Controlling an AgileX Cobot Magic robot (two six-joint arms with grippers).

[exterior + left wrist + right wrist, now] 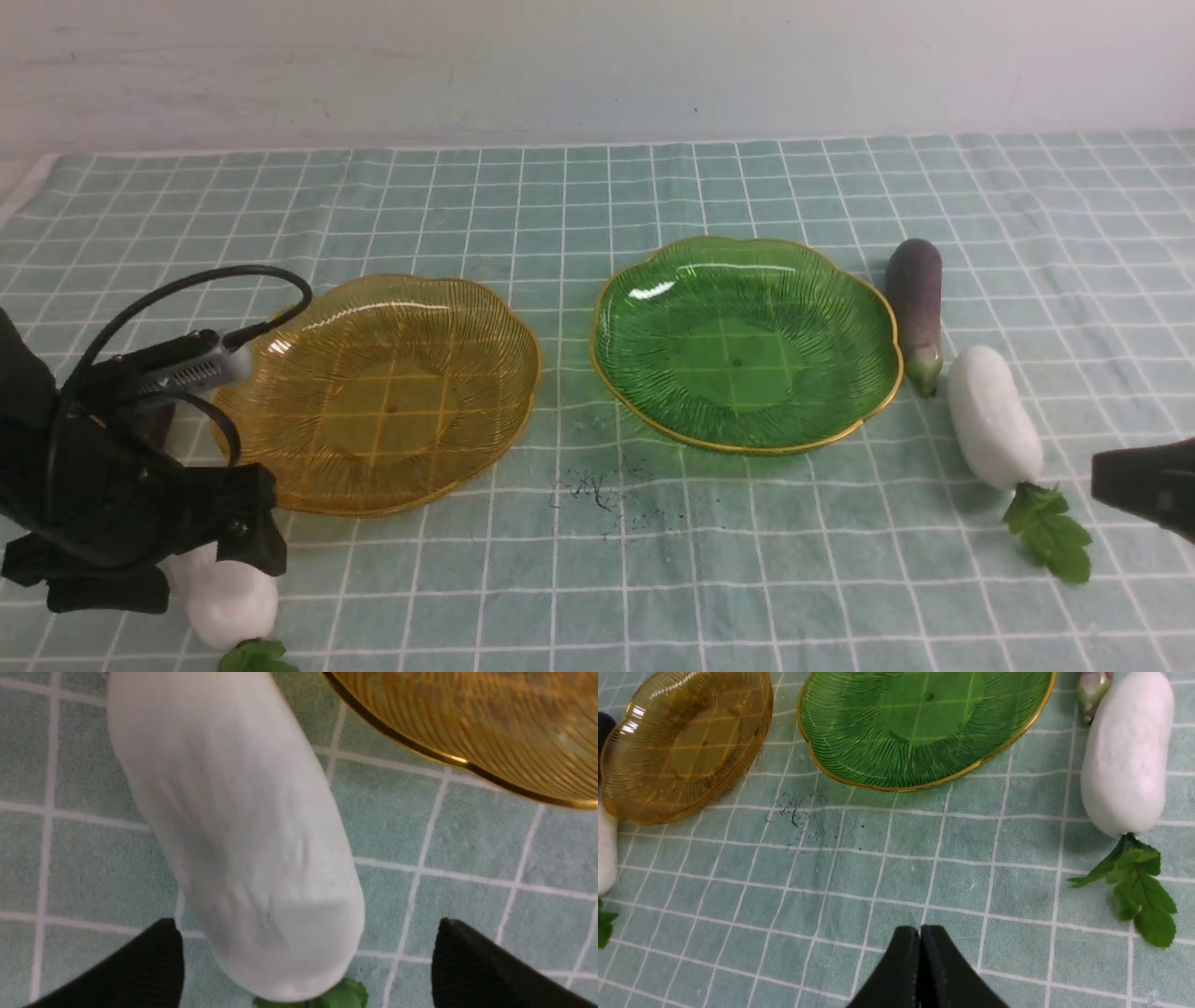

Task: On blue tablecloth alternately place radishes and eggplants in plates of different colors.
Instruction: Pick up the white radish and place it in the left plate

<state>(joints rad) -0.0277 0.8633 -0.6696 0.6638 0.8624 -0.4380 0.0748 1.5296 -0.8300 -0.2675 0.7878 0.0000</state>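
Note:
On the blue tablecloth (653,579) stand an amber-yellow plate (383,392) and a green plate (747,341), both empty. One white radish (233,605) lies in front of the amber plate. My left gripper (187,569) hangs over it, open, its fingers on either side of the radish (233,835) without touching. A second radish (994,415) and a purple eggplant (915,308) lie right of the green plate. My right gripper (920,928) is shut on nothing, near this radish's leaves (1134,886).
A dark smudge (593,490) marks the cloth between the plates' near edges. The amber plate's rim (448,758) lies close to the left gripper's fingers (467,961). A pale wall (597,65) bounds the far side.

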